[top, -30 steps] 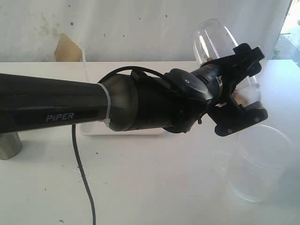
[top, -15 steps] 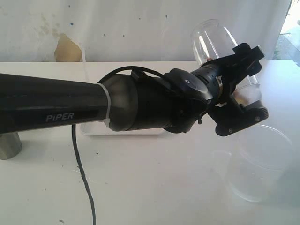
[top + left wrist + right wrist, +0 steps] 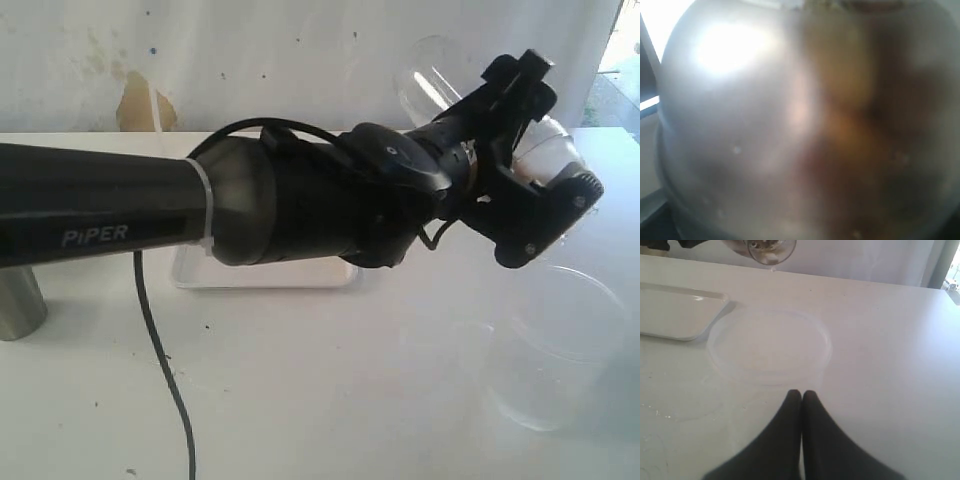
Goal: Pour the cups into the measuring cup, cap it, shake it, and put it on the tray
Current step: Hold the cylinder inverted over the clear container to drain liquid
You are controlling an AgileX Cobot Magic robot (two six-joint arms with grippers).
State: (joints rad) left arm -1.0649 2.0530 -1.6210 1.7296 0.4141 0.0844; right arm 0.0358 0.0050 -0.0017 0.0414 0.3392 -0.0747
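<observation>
My left gripper (image 3: 553, 132) grips a cup (image 3: 428, 78), a clear cylinder held tilted in the air at the right of the exterior view. Its open mouth (image 3: 556, 150) points down to the right, above a wide clear container. That mouth (image 3: 771, 251) also shows at the edge of the right wrist view. The left wrist view is filled by the blurred clear wall of the held cup (image 3: 765, 125), with brownish contents behind it. A steel cup (image 3: 20, 305) stands at the far left. The white tray (image 3: 262, 273) lies mostly behind the arm. My right gripper (image 3: 801, 393) is shut and empty.
A wide unmarked clear container (image 3: 560, 345) stands on the white table at the right, just beyond my right gripper's tips (image 3: 770, 347). The tray's corner (image 3: 680, 315) lies beside it. A black cable (image 3: 165, 380) hangs from the left arm to the table.
My left gripper has swung up and turned with the cup, lifting its open mouth higher and further right. The arm has shifted slightly left. The container and tumbler stay put.
</observation>
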